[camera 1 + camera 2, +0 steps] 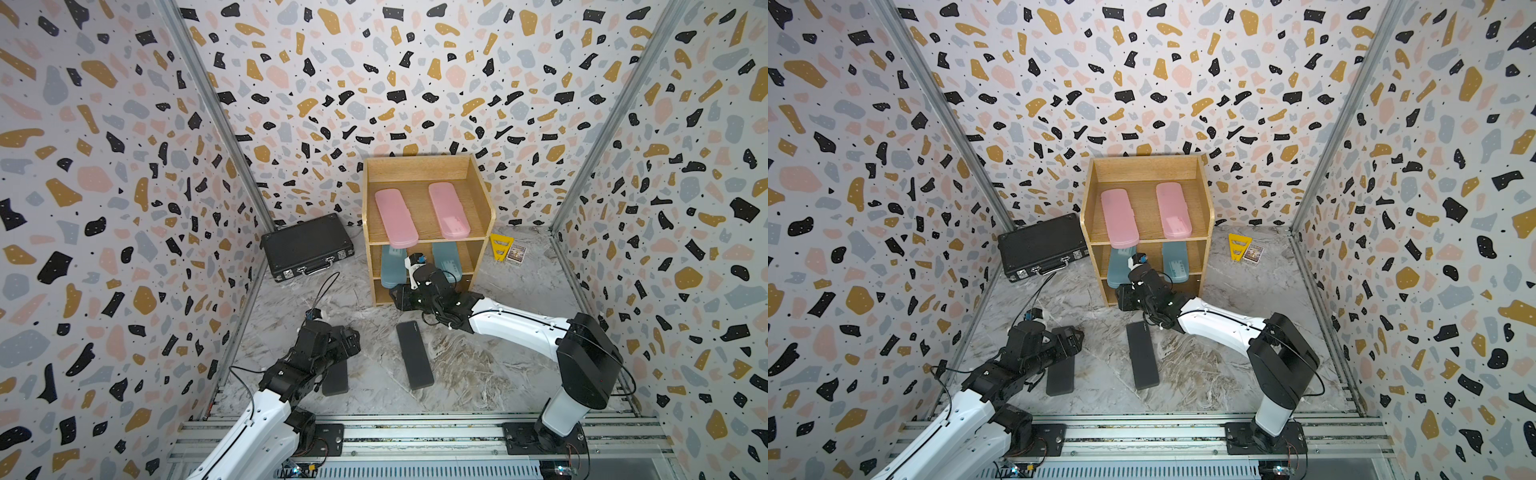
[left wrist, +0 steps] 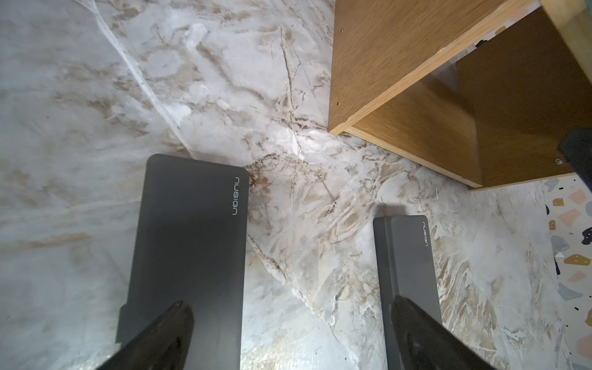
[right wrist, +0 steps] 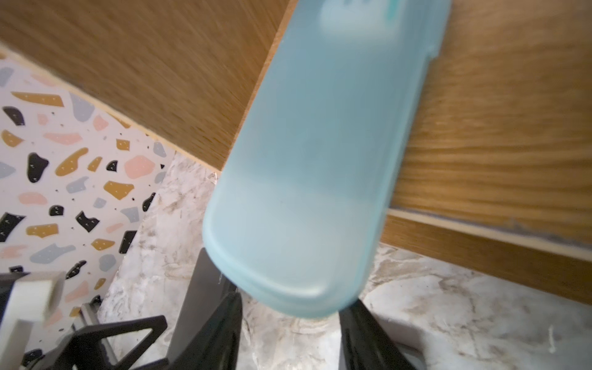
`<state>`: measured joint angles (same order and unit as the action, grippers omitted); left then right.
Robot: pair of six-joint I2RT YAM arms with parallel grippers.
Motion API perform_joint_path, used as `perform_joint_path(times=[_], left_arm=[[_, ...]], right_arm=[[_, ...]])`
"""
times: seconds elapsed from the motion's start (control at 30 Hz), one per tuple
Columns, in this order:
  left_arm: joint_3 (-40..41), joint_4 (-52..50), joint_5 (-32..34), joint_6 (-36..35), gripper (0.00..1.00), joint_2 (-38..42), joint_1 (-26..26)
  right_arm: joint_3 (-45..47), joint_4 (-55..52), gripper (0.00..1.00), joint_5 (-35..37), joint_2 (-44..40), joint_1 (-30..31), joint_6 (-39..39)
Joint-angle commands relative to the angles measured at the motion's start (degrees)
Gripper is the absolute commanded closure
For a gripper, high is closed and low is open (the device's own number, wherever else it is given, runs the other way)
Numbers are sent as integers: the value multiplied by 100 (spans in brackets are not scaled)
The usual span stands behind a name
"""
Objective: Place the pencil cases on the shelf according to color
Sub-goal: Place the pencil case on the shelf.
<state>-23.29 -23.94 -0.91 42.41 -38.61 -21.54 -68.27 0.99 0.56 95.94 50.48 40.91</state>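
Pink cases (image 1: 396, 218) on shelf (image 1: 482, 195) top tier, teal cases (image 1: 392, 266) mid tier; black cases (image 1: 414, 354) pending on table (image 1: 478, 365); R gripper (image 3: 290, 323) fingers released, L gripper (image 2: 291, 320) spread, empty.

Near case (image 2: 189, 243) and far case (image 2: 405, 259) lie flat on the bench (image 2: 96, 96), apart, by the shelf (image 2: 400, 64). The left gripper's (image 2: 290, 304) jaws stand wide, a tip overlapping each.

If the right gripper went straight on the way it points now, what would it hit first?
Most likely the teal case: its overhanging end sits right at the right gripper, whose jaws stand open. The shelf lies behind it. Depth is blurred in the wrist view.
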Motion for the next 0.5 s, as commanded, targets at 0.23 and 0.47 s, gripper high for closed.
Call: perform_joint_path(times=[0.23, 0.47], left_arm=[[111, 133, -343, -37, 0, -25, 25], [263, -284, -76, 118, 0, 1, 18]], right_arm=[[797, -1349, 0, 306, -1367, 348, -237], [1225, -2162, 0, 599, -1709, 774, -203]])
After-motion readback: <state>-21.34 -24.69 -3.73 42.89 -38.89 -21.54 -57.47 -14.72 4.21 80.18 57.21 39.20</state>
